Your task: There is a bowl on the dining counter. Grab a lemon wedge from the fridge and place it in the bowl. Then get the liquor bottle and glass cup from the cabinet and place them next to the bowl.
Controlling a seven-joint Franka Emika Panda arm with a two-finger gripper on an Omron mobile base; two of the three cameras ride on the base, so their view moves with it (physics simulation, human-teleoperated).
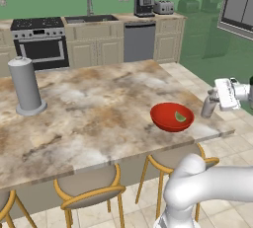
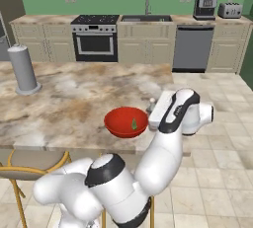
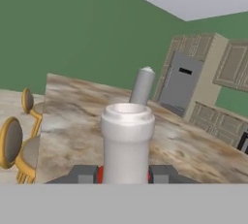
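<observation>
**Bottle held at the bench's corner, beside the red bowl**

The tool [image 3: 125,173] is pinching a pale grey-white bottle [image 3: 127,140], one finger [image 3: 83,173] on either side of its body, near its top. In the hand view the bottle stands straight up between the fingers, its ringed mouth towards the camera. From the left base view the same bottle [image 1: 209,104] sits at the right-hand corner of the bench [image 1: 89,118], just beside the bowl [image 1: 170,117] but apart from it; whether its base touches the stone I cannot tell.

The bowl is glossy red and stands near the bench's front edge. The lemon wedge [image 1: 180,117] lies inside it, against the right inner wall.

Far off at the bench's left end stands a tall grey cylinder [image 1: 25,86] on a round base. Yellow-framed stools [image 1: 91,190] are tucked under the front edge.
</observation>
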